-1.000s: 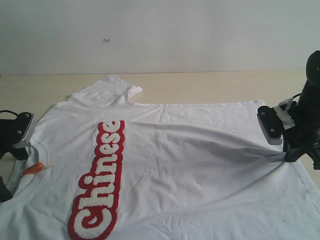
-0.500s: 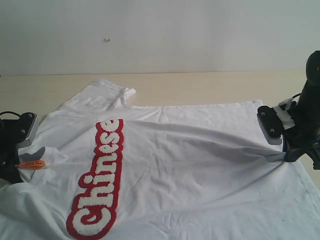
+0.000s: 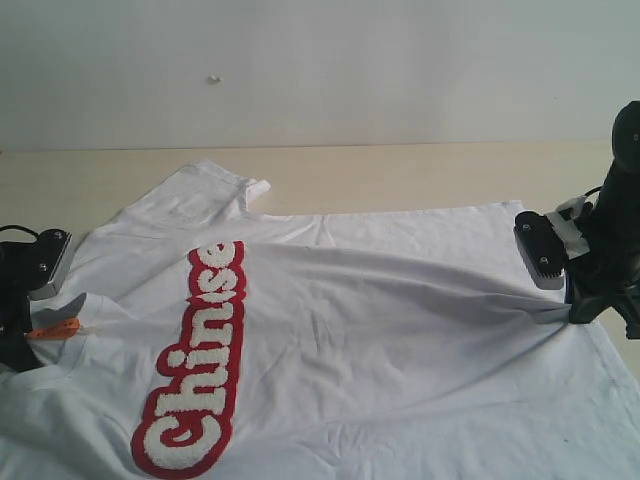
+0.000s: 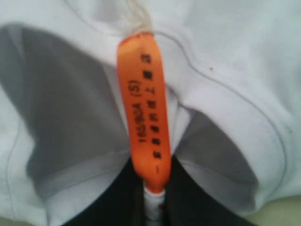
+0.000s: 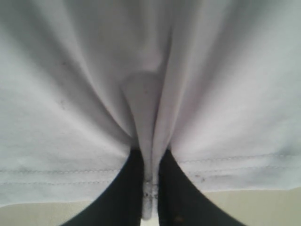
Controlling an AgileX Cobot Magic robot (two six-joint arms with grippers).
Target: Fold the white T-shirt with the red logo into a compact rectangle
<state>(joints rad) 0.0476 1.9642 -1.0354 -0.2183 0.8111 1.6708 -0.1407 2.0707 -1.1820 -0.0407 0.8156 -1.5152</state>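
The white T-shirt [image 3: 380, 330] lies spread on the table, chest up, its red logo [image 3: 195, 365] running as a long band toward the near edge. My left gripper [image 3: 25, 325] is shut on the collar at the shirt's left end, beside the orange neck tag [image 3: 52, 328]. In the left wrist view the orange neck tag [image 4: 146, 108] hangs over the pinched collar of the white T-shirt [image 4: 235, 70]. My right gripper [image 3: 572, 312] is shut on the hem at the right, lifting a ridge of cloth. The right wrist view shows the white T-shirt [image 5: 150, 84] bunched between black fingers [image 5: 127, 188].
A short sleeve [image 3: 215, 190] lies folded at the back left. The bare beige tabletop [image 3: 420, 175] runs behind the shirt up to a white wall [image 3: 320, 70]. The right arm's black body [image 3: 615, 230] stands at the right edge.
My left gripper has closed on the collar, and the logo band has shifted slightly. The right gripper has stayed put.
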